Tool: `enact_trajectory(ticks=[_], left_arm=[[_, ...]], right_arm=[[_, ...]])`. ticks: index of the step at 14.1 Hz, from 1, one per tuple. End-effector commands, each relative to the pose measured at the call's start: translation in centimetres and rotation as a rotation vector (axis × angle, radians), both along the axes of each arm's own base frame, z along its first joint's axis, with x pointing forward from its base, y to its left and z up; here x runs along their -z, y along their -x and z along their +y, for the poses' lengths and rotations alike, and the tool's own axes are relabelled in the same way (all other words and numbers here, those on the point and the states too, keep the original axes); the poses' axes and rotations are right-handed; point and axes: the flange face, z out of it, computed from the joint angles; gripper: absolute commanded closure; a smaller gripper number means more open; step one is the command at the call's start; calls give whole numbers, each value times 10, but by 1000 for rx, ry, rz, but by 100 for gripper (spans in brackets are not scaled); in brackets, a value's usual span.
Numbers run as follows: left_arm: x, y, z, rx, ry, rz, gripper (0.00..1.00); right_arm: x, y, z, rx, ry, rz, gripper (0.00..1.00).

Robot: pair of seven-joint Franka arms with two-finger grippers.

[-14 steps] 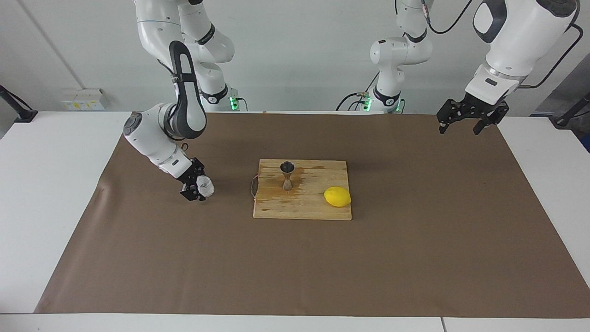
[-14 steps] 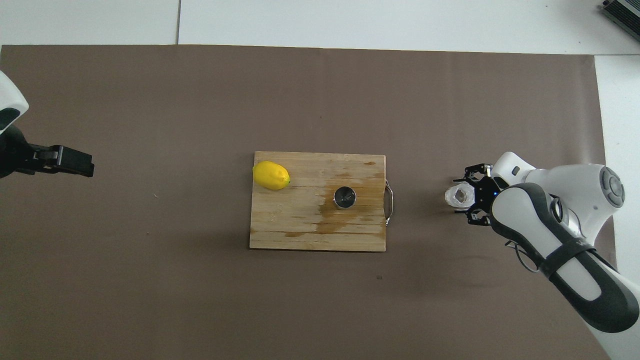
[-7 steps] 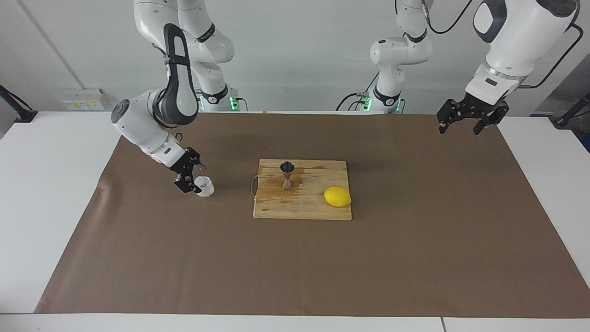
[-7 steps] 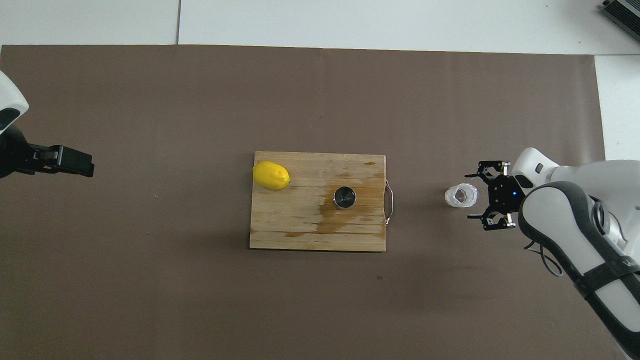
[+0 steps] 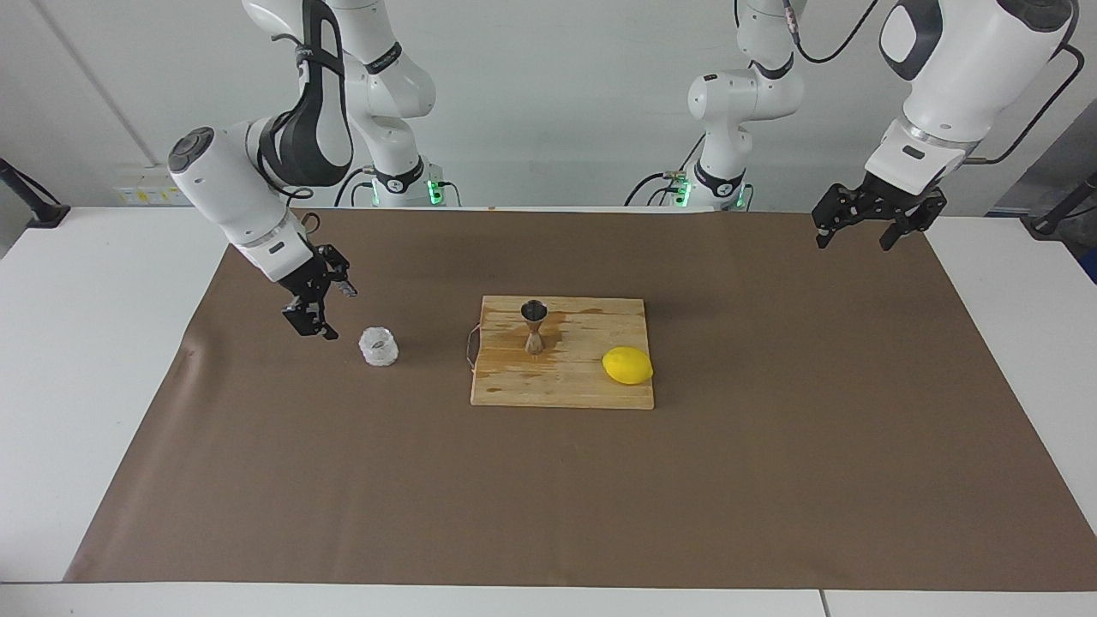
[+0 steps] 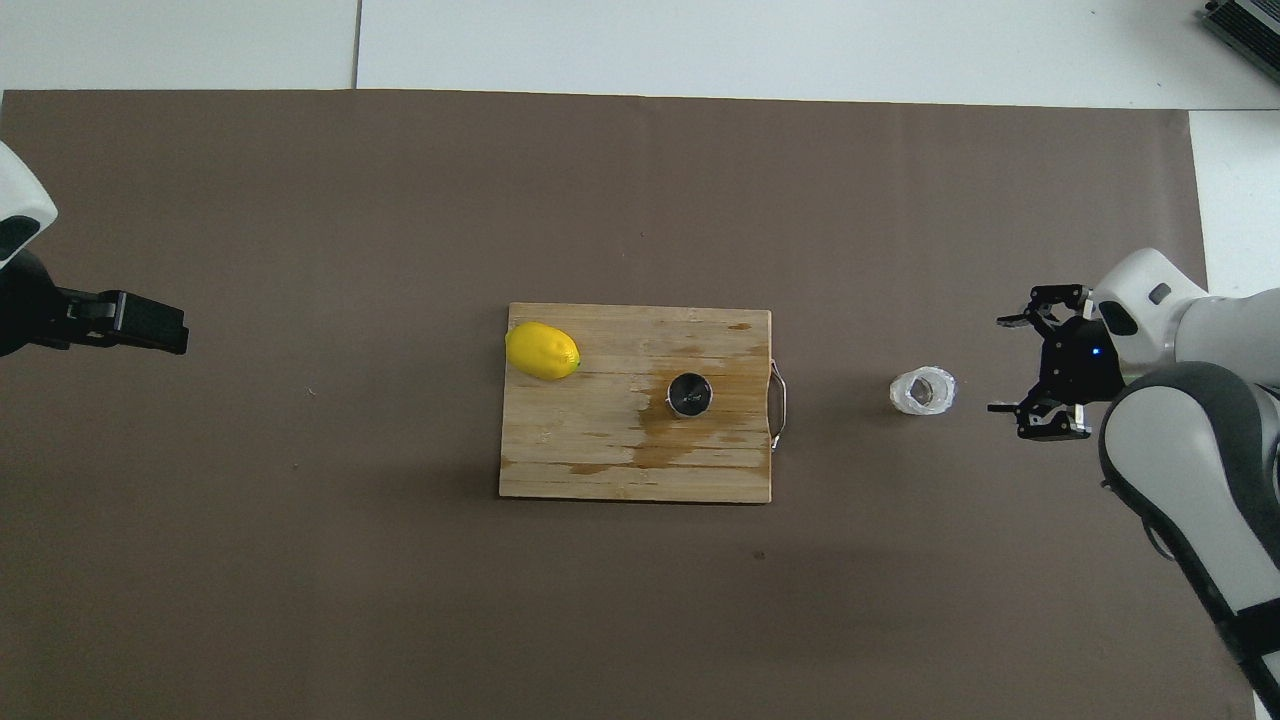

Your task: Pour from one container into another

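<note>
Since a second ago the right gripper [image 5: 322,310] has let go of the glass [image 5: 379,346] and drawn back and up; it now hangs with its fingers spread, empty, at the left of the facing view, apart from the glass and above the brown mat [image 5: 548,514]. In the overhead view that gripper [image 6: 1030,365] sits at the right edge of the frame, with a clear gap between it and the glass [image 6: 922,391].

Standing upright on the mat, the glass is left of centre in the facing view, beside the board [image 5: 591,390] on its handle side. At centre frame, the jigger [image 5: 533,326] stands upright on the board, on a darker wet-looking patch of wood. Unmoved, the lemon [image 5: 627,366] lies on the board's lower right part in the facing view; in the overhead view it [image 6: 542,351] is at the board's upper left corner.

Unchanged at the upper right of the facing view, the left gripper [image 5: 860,234] waits over the mat's corner, open and empty.
</note>
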Motion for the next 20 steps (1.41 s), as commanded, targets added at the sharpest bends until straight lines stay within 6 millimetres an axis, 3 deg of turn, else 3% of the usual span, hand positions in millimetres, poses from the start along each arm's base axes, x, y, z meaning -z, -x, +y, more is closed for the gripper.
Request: enact_trajectory(ticks=[1, 7, 11, 13, 16, 20], left_arm=[[-3, 8, 2, 7, 11, 4, 0], [-3, 7, 2, 7, 11, 2, 0], [-3, 8, 2, 7, 11, 4, 0], [-3, 7, 2, 8, 11, 2, 0], [-3, 7, 2, 7, 11, 2, 0], [-3, 8, 2, 8, 11, 4, 0]], right_arm=[[-40, -14, 4, 188, 48, -1, 0], [-127, -26, 16, 840, 47, 100, 0], [-183, -23, 50, 1227, 76, 128, 0], [-204, -19, 54, 1383, 90, 173, 0], [-203, -9, 56, 1489, 98, 227, 0], [-192, -2, 56, 1490, 118, 250, 0]])
